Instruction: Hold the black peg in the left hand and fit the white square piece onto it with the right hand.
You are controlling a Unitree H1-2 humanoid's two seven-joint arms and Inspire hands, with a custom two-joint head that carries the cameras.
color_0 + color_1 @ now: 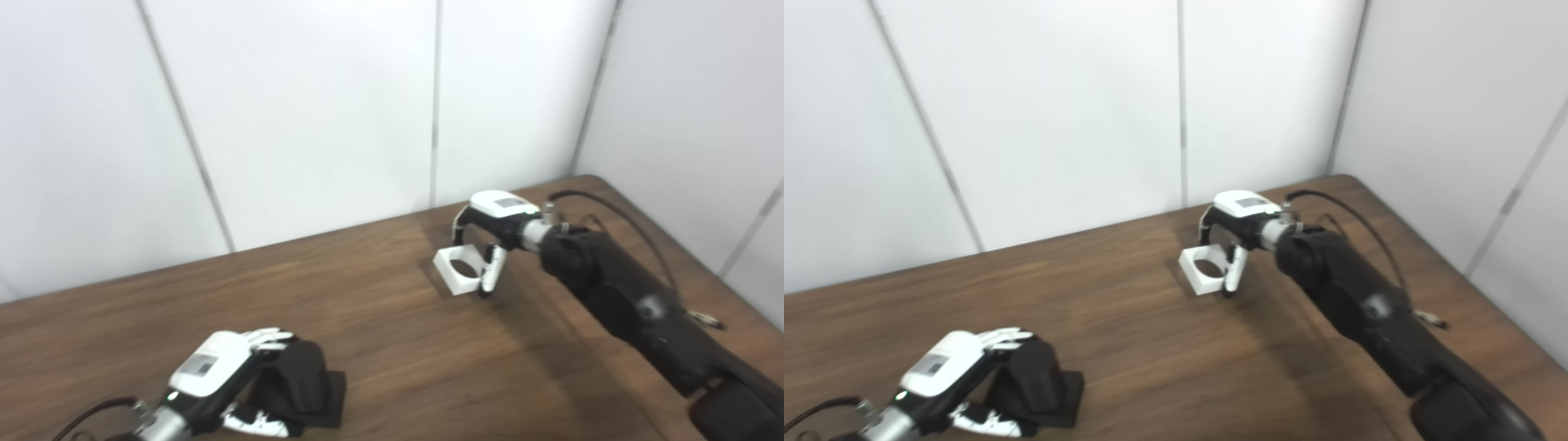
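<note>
The black peg stands on its flat black base on the wooden table at the lower left. My left hand wraps around it from the left, fingers over its top and thumb below. The white square piece, with a round hole through it, lies on the table at the far middle. My right hand arches over it, fingers at its far side and thumb at its right edge, closed on the piece.
The table's far edge meets white wall panels just behind the white piece. Its rounded right corner lies behind my right arm, where a black cable loops over the forearm.
</note>
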